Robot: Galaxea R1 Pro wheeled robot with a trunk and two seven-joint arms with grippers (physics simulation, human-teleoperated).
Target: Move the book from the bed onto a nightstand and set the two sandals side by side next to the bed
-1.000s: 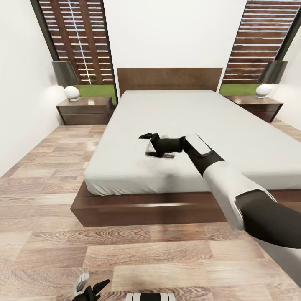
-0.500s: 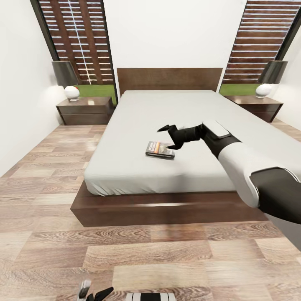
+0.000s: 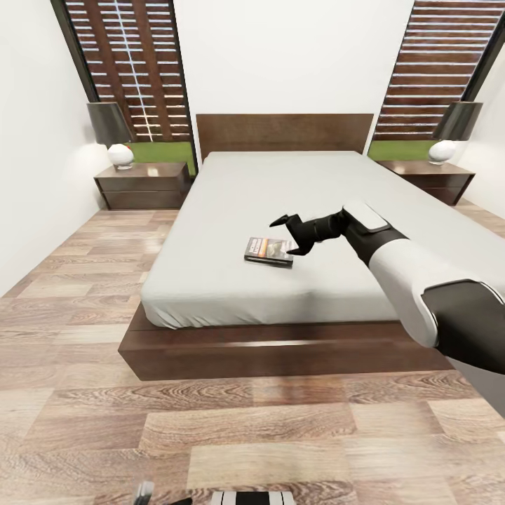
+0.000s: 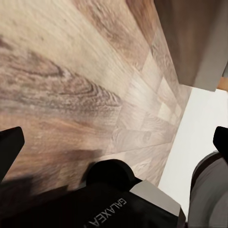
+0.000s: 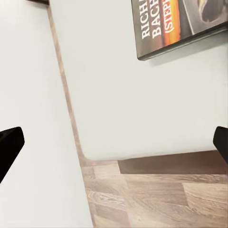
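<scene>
Since a moment ago, the right gripper (image 3: 293, 235) has slid off the small thin book with the dark photo cover (image 3: 268, 251) to its right side, then dipped a little lower. The book has stayed flat on the pale grey mattress of the big dark wooden bed (image 3: 231, 203), close to the near edge.

The right gripper's fingers are spread wide, holding nothing, and it hangs just beside the book's right end. So the book step is in hand, and the book is not picked up yet. Next, I think the gripper must come back over the book and pinch its edge. That looks tricky, because the book is thin and lies flat.

Only a bit of the left gripper (image 3: 144, 493) shows, low over the light wood floor (image 3: 70, 337), and its fingers are spread wide.

Two dark brown nightstands wait far back, one on the left (image 3: 144, 186) and one on the right (image 3: 428, 180). Each carries a lamp (image 3: 112, 133), so the book needs the bare part of the top. Nothing blocks the way to the book.
</scene>
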